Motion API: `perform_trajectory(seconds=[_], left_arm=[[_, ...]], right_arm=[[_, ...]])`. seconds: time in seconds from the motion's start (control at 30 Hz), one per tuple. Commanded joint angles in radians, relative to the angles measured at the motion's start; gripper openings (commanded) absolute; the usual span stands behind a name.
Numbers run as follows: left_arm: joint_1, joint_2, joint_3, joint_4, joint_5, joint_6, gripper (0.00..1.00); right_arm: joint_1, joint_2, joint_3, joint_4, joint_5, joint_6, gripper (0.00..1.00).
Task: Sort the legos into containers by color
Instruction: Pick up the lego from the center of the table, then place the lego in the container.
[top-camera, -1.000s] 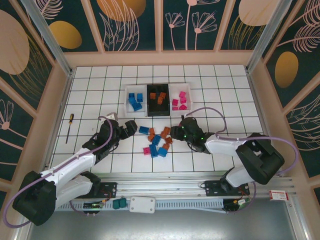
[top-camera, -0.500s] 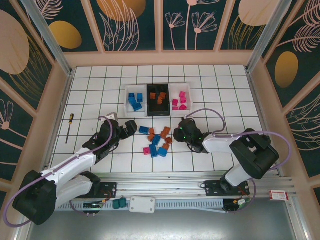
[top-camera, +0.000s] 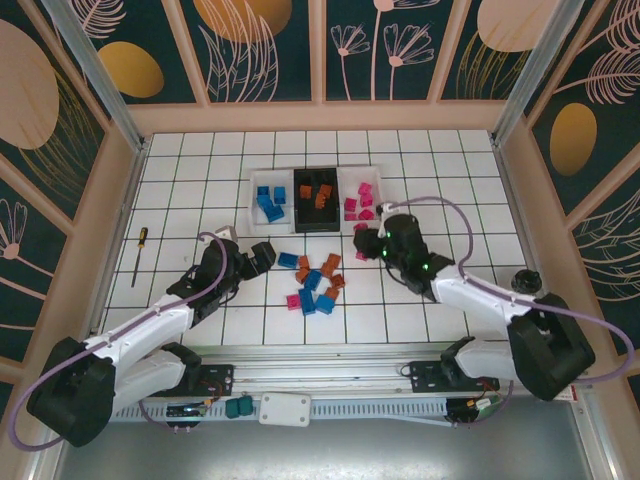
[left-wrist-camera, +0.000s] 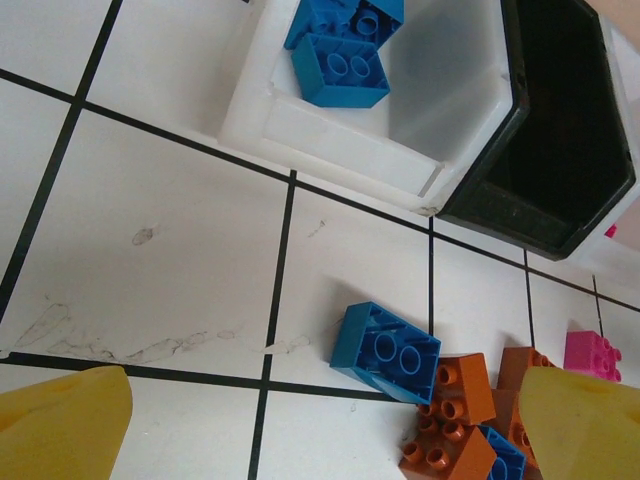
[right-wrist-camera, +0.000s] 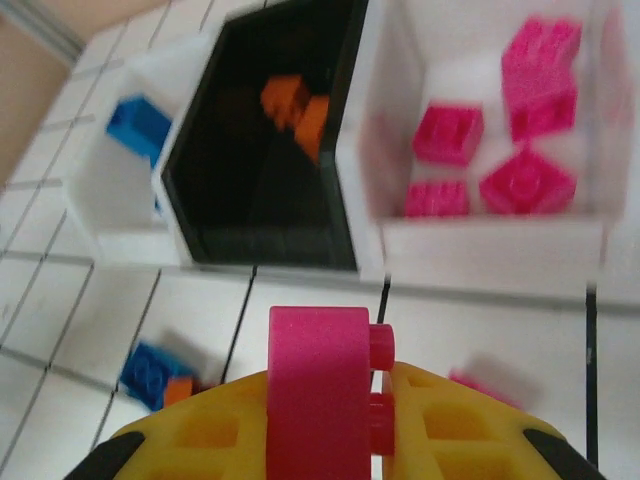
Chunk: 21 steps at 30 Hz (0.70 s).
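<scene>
Three joined trays stand at the back. The left white tray holds blue legos, the black tray orange ones, and the right white tray pink ones. Several loose blue, orange and pink legos lie in a pile in front of them. My right gripper hovers just before the pink tray, shut on a pink lego. My left gripper is open to the left of the pile, its yellow fingers wide apart. A blue lego lies ahead of it, touching orange ones.
A screwdriver lies on the tiles at the far left. A small black round object sits at the right. Teal blocks and a white rounded box rest on the metal rail in front.
My right gripper has left the pile with the pink lego and swung back, toward the pink tray. The left arm has barely moved.
</scene>
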Motion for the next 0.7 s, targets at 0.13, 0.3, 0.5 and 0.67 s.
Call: perform_trajectory(seconds=[0.13, 0.3, 0.5, 0.67], left_arm=[[-0.002, 0.008, 0.025, 0.017, 0.02, 0.004, 0.99], [-0.002, -0.018, 0.023, -0.012, 0.015, 0.012, 0.99], [-0.002, -0.032, 0.025, -0.022, 0.017, 0.014, 0.99], [-0.002, -0.029, 0.023, -0.013, 0.02, 0.015, 0.99]], right_arm=[[-0.108, 0.365, 0.34, -0.035, -0.075, -0.093, 0.22], [-0.147, 0.534, 0.52, -0.079, -0.06, -0.09, 0.38], [-0.153, 0.522, 0.578, -0.083, -0.066, -0.102, 0.61], [-0.127, 0.345, 0.399, -0.033, -0.077, -0.074, 0.62]])
